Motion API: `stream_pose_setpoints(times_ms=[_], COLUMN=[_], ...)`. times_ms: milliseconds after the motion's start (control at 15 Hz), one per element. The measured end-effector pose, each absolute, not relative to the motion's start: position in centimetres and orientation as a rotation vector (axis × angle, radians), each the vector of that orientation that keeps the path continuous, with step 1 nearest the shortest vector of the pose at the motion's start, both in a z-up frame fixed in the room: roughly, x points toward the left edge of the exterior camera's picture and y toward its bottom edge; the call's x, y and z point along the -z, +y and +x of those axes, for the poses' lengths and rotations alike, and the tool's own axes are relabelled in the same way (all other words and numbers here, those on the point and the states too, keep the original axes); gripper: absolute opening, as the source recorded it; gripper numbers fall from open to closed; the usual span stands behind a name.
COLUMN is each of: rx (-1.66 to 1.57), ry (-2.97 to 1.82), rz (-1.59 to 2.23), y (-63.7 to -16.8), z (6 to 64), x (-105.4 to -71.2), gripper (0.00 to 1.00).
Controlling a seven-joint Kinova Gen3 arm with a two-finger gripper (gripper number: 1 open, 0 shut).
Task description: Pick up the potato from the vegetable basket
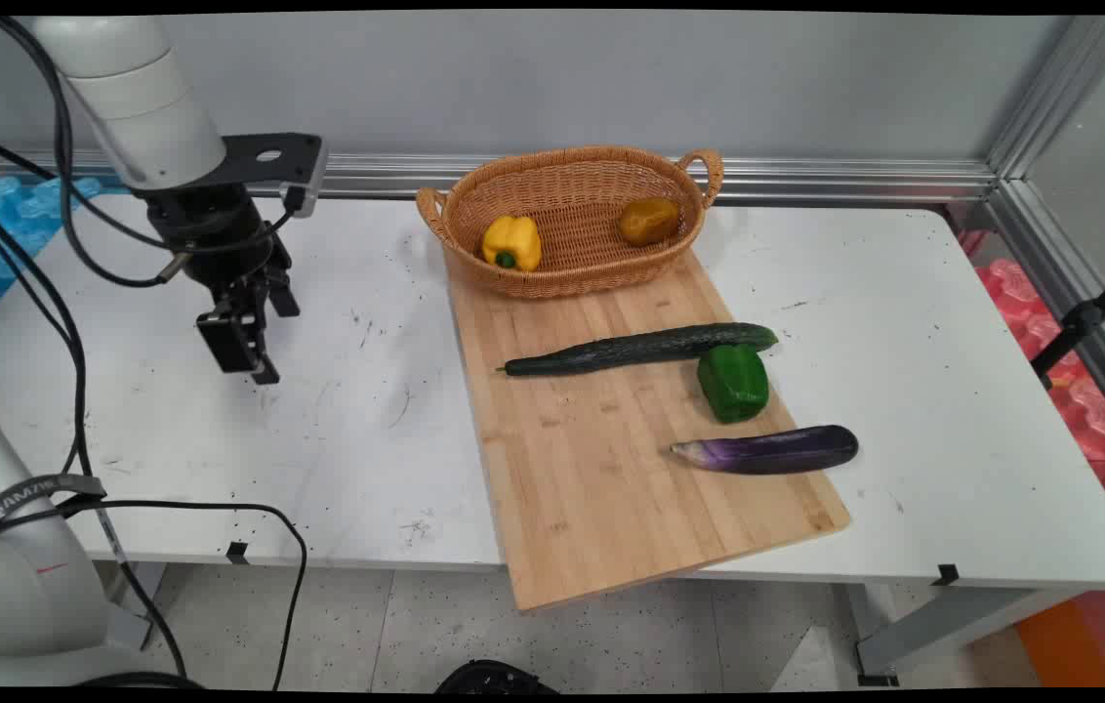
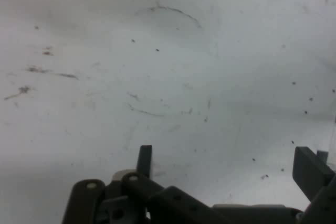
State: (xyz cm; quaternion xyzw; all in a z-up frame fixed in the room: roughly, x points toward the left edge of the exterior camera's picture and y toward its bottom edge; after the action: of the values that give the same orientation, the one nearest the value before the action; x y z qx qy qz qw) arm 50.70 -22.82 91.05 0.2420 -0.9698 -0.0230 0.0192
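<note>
My gripper [image 1: 250, 353] hangs spread wide over bare scuffed table [image 1: 347, 430], gripping nothing, well left of the cutting board [image 1: 601, 469].

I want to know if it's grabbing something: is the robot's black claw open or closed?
Open. In the hand view the black two-finger gripper shows its fingers far apart, with only bare white table between them.

My workspace is a white tabletop [image 1: 953, 391], scuffed with dark marks and scratches on its left half. A plain grey wall [image 1: 552, 78] stands behind it, with an aluminium rail [image 1: 855, 181] running along its base. A second aluminium frame [image 1: 1050, 234] closes off the right side. The floor [image 1: 435, 625] below is pale and speckled. Blue padding [image 1: 6, 205] lies at the far left, pink padding [image 1: 1089, 400] at the right.
</note>
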Motion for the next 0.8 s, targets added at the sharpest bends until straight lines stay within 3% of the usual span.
stream_pose_setpoints(times_ms=[800], rx=[-0.26], ry=[-2.81], rz=[0.762], y=[-34.3], z=[45.2], x=[-92.2], gripper=[1.0])
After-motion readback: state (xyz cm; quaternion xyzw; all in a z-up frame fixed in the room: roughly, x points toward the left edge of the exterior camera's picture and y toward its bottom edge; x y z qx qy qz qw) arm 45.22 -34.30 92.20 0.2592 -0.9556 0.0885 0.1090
